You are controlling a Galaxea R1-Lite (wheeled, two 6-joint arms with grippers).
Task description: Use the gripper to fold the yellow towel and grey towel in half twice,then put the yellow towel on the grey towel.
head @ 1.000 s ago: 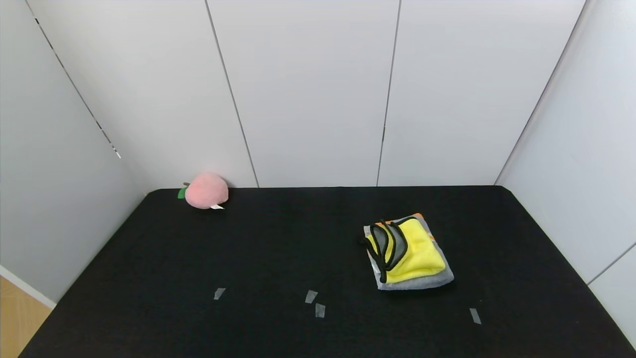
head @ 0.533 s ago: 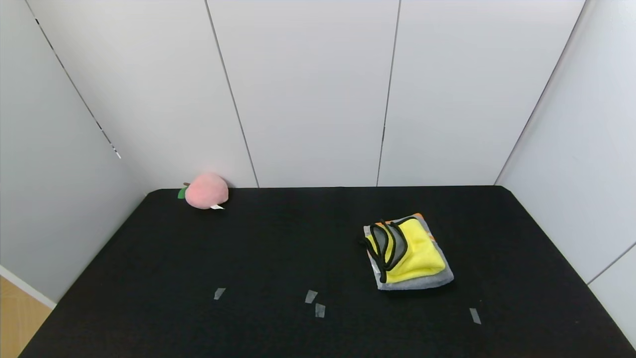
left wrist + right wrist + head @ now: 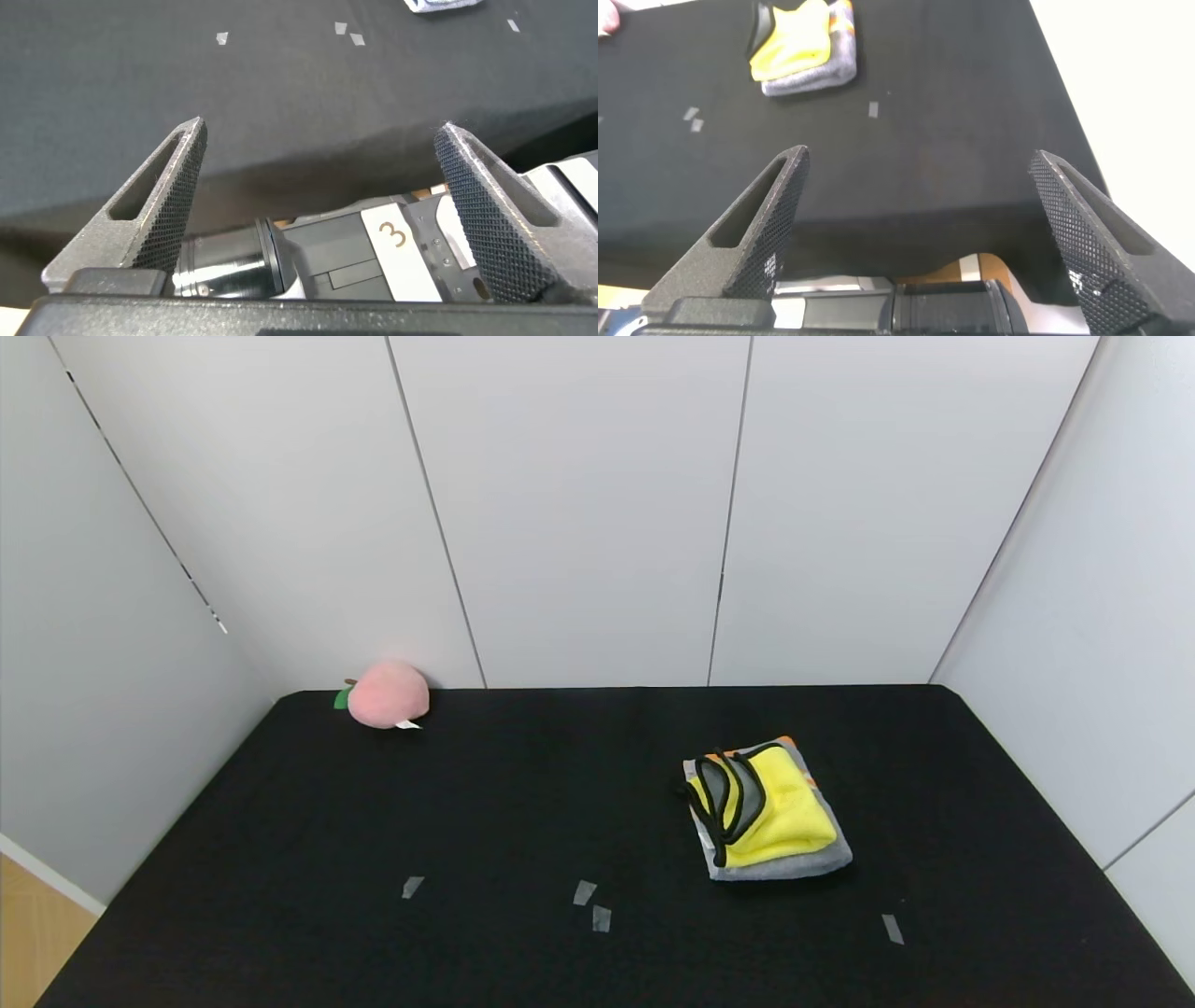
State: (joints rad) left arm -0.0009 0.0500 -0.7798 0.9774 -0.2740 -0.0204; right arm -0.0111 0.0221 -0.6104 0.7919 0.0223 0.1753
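The folded yellow towel [image 3: 766, 803] with black edging lies on top of the folded grey towel [image 3: 794, 865] at the right middle of the black table [image 3: 523, 803]. A bit of orange stripe shows at the grey towel's far edge. Both towels also show far off in the right wrist view, the yellow towel [image 3: 789, 42] over the grey towel [image 3: 817, 79]. My left gripper [image 3: 322, 154] is open and empty, held up short of the table's front edge. My right gripper [image 3: 920, 177] is open and empty, also up short of the front edge. Neither arm shows in the head view.
A pink plush peach [image 3: 386, 694] sits at the table's back left corner against the wall. Small grey tape marks [image 3: 590, 903] lie near the front of the table. White walls close in the back and both sides.
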